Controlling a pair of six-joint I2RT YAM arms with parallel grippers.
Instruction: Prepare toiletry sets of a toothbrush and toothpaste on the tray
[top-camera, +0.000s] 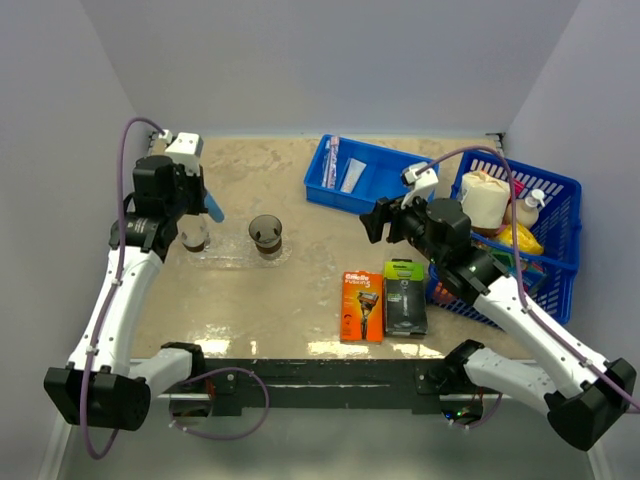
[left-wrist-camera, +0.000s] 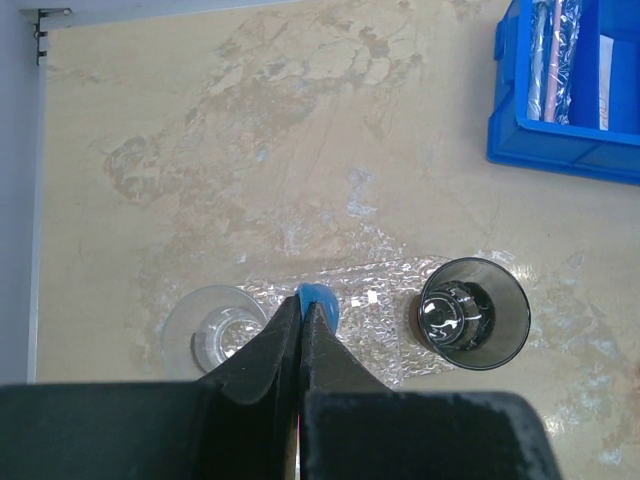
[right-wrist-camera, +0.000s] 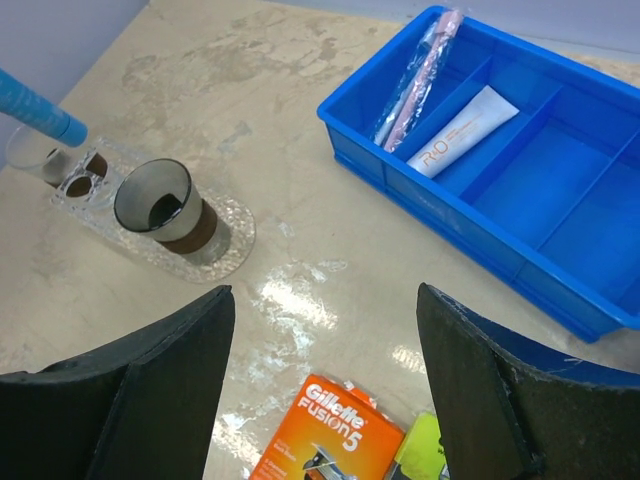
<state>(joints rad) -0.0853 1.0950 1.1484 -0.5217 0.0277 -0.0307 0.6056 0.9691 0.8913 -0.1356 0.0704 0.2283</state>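
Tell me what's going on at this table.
The left gripper is shut on a slim blue toothbrush, holding it over the clear plastic tray beside a clear round cup; a brownish-tinted cup stands further along the tray. The right gripper hangs open above the table, near the solid blue bin holding a wrapped toothbrush and white toothpaste.

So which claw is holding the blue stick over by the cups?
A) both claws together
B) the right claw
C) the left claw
C: the left claw is pinched shut on the blue stick beside the clear cup. The right claw is open with nothing in it, over by the orange pack.
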